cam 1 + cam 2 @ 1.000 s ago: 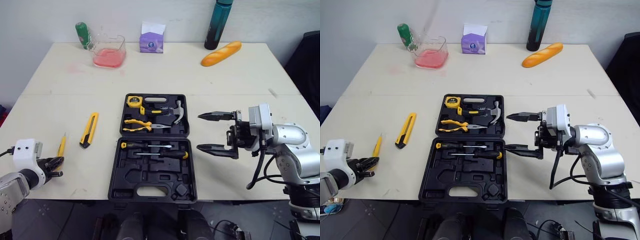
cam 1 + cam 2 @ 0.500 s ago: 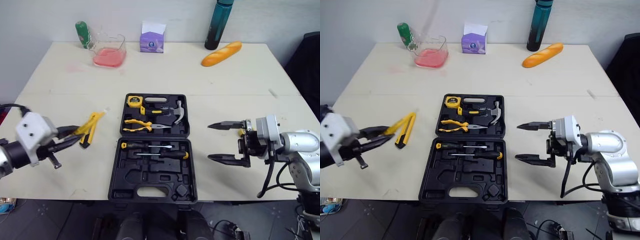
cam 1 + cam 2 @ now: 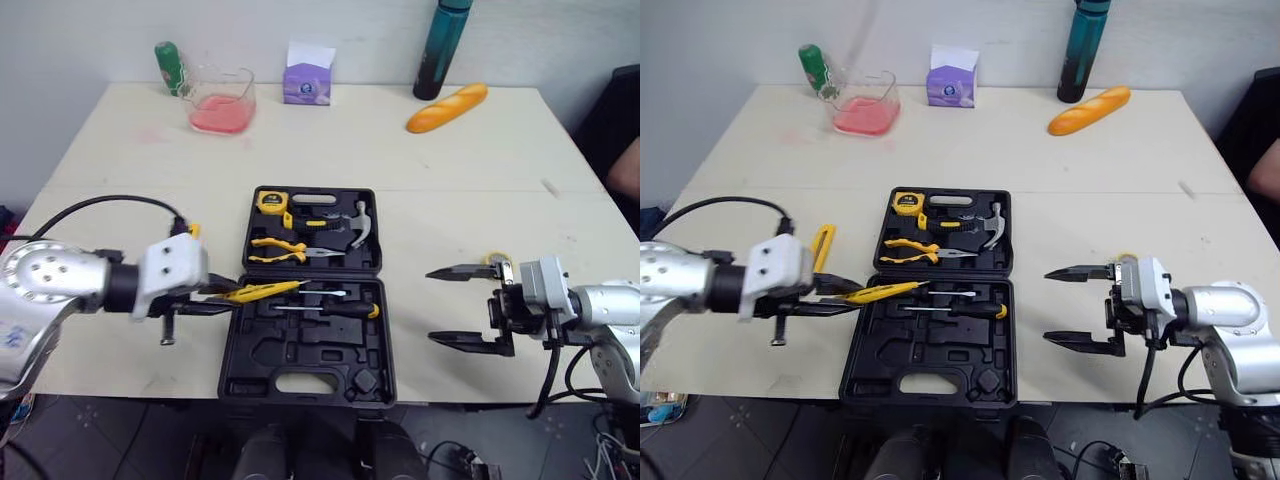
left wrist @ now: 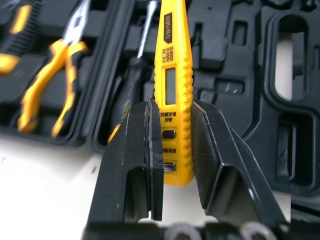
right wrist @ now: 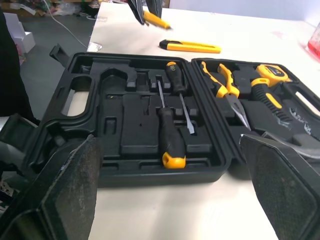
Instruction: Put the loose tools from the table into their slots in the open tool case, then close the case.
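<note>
Since half a second earlier, the left gripper [image 3: 225,297] had swung from beside the utility knife [image 3: 821,243] to the tool case [image 3: 310,350], and the right gripper [image 3: 430,305] had drawn back slightly. From the head, the tester pen [image 3: 262,291] lay almost crosswise, tip pointing right over the case's near half. At the left wrist, the fingers [image 4: 142,150] were clamped on the pen's butt end, its length running straight out beyond them. At the right wrist, the fingers [image 5: 70,185] stood wide apart, empty, facing the case's screwdrivers [image 5: 170,135].
</note>
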Robot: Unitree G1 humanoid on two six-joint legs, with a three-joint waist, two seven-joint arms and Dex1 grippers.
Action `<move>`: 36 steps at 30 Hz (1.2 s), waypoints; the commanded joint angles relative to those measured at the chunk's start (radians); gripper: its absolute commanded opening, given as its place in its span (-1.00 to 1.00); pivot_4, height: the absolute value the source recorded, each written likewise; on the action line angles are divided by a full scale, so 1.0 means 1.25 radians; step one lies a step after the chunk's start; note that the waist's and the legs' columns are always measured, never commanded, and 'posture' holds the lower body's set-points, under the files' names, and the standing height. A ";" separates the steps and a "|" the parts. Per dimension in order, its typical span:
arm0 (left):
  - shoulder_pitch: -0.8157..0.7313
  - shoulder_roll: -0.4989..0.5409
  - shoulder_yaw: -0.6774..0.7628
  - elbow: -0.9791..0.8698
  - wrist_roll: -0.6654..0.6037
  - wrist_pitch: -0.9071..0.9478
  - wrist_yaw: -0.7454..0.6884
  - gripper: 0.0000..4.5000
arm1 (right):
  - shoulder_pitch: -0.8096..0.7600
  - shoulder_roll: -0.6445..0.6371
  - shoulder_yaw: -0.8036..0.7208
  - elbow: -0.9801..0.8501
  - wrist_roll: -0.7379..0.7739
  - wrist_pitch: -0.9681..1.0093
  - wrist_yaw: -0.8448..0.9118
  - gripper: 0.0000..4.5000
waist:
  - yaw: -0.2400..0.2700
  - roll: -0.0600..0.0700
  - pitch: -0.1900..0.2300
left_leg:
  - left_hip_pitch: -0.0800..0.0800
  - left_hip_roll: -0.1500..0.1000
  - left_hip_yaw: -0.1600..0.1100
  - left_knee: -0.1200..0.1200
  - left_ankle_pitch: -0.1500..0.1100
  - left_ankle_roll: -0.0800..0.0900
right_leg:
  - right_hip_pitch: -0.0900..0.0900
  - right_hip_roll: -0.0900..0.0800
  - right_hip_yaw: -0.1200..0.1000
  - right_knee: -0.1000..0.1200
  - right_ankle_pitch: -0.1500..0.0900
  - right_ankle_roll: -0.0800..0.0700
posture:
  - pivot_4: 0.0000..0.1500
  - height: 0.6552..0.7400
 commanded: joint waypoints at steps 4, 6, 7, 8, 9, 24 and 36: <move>-0.107 -0.016 -0.134 -0.020 0.112 -0.012 -0.016 -0.79 | 0.012 -0.002 -0.024 -0.027 0.017 -0.027 0.004 1.00 | -0.004 0.000 0.000 | 0.000 0.000 0.001 0.000 0.000 -0.001 | 0.000 0.003 0.001 0.000 0.000 0.000 | 1.00 1.00; -0.140 -0.027 -0.173 -0.012 0.146 -0.005 -0.021 -0.79 | 0.018 0.001 -0.023 -0.028 0.015 -0.033 0.004 1.00 | -0.001 0.000 0.000 | 0.000 0.000 0.000 0.000 0.001 -0.001 | 0.000 0.004 0.001 0.000 0.000 0.000 | 1.00 1.00; -0.150 -0.031 -0.186 -0.008 0.160 -0.008 -0.025 -0.79 | 0.021 0.002 -0.022 -0.028 0.014 -0.036 0.003 1.00 | -0.001 0.000 0.000 | 0.000 0.000 0.000 0.001 0.001 -0.002 | 0.000 0.004 0.001 0.000 0.000 0.000 | 1.00 1.00; -0.155 -0.034 -0.193 -0.005 0.169 -0.011 -0.028 -0.79 | 0.022 0.002 -0.022 -0.029 0.014 -0.037 0.002 1.00 | 0.000 0.000 0.000 | 0.000 0.000 0.000 0.001 0.001 -0.001 | 0.000 0.004 0.001 0.000 0.000 0.000 | 1.00 1.00; -0.160 -0.038 -0.201 -0.002 0.180 -0.008 -0.027 -0.79 | 0.025 0.003 -0.021 -0.029 0.015 -0.039 0.001 1.00 | -0.001 0.000 0.000 | 0.000 0.000 0.000 0.001 0.001 -0.001 | 0.000 0.004 0.001 0.000 0.000 0.000 | 1.00 1.00; -0.156 -0.062 -0.265 -0.010 0.259 0.056 -0.034 -0.79 | 0.035 0.001 -0.012 -0.064 0.005 -0.031 -0.037 1.00 | 0.001 0.000 0.000 | 0.000 0.001 0.000 0.002 0.001 -0.001 | 0.000 0.003 0.001 0.001 0.000 0.000 | 1.00 1.00; -0.177 -0.070 -0.302 0.008 0.325 0.092 -0.055 -0.79 | 0.014 -0.003 0.004 -0.074 -0.003 -0.017 -0.064 1.00 | 0.006 0.000 0.000 | 0.000 0.001 0.000 0.004 0.001 -0.001 | 0.000 0.003 0.001 0.002 0.000 0.000 | 1.00 1.00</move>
